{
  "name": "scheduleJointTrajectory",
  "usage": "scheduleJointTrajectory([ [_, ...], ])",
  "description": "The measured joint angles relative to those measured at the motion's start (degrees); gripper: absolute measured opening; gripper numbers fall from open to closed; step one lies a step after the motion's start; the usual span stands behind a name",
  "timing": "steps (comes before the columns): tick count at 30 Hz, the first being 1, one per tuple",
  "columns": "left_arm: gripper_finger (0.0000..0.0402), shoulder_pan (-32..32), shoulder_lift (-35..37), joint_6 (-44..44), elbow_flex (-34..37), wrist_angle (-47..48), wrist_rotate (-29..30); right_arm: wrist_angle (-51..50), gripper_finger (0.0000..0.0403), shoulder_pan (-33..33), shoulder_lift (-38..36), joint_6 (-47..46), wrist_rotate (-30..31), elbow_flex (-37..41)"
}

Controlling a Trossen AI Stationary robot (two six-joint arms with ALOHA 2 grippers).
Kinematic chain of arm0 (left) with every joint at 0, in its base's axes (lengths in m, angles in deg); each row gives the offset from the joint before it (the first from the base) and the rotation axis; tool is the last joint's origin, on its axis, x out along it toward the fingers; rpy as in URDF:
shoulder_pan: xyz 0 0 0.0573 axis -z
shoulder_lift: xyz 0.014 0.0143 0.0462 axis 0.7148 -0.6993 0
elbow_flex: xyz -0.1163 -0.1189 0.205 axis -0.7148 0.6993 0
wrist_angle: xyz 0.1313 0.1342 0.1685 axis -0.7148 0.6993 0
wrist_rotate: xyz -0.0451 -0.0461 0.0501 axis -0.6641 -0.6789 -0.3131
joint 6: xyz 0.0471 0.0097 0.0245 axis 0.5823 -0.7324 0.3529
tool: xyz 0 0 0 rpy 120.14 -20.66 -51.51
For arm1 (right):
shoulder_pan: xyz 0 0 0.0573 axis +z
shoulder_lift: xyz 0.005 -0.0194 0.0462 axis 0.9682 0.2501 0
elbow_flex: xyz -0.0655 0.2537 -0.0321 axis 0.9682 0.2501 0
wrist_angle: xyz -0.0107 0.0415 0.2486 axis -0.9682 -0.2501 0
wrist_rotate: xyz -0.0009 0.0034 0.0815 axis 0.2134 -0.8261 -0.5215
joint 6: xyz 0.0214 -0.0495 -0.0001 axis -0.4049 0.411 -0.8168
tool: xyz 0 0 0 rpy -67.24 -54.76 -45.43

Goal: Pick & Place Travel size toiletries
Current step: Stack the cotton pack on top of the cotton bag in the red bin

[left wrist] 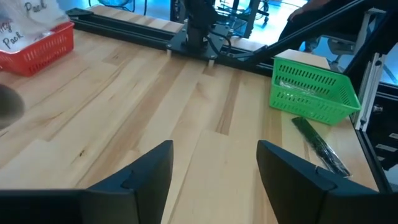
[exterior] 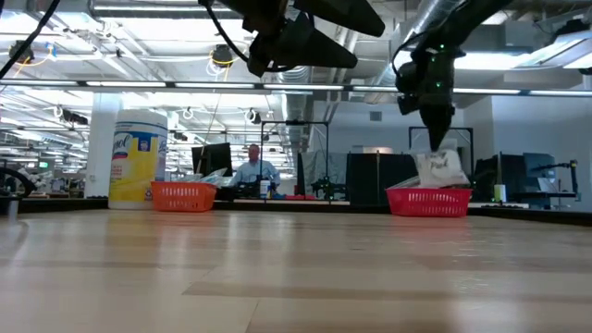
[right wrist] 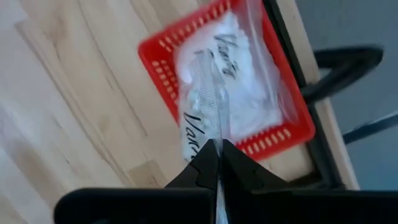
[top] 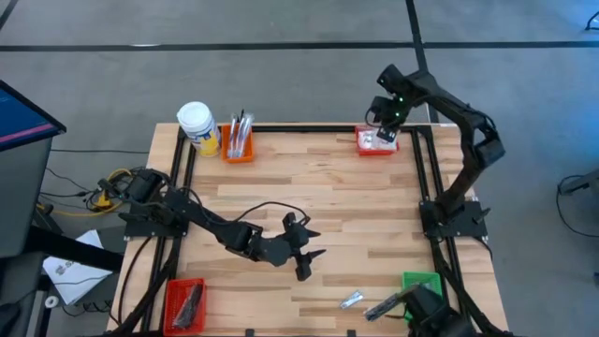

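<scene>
White puffy clear-plastic packet [right wrist: 214, 102] hangs pinched in right pincer [right wrist: 216, 163], over red mesh basket [right wrist: 163, 59] at bench's far right corner; basket already holds another white packet.

Step, as judged: placing. Next: lower, release inside rim.

Right arm reaches from right edge, pincer pointing down, closed on packet's top.

Left pincer [left wrist: 214, 168] open, empty, above bench [top: 374, 215] near front edge, facing dark flat bar [left wrist: 320, 146] beside green basket [left wrist: 314, 93] at front right corner.
</scene>
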Motion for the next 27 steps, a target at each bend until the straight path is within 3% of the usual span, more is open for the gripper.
scheduleJointTrajectory([
  [10,0.0223,0.0,0.0,0.0,0.0,0.0,0.0,5.77,0.0,-5.13,1.83,-0.46,0.58,1.8],
  [27,0.0217,0.13,0.0,0.0,0.0,-0.02,-0.01,12.35,0.0019,-2.2,1.82,1.67,5.52,7.45],
])
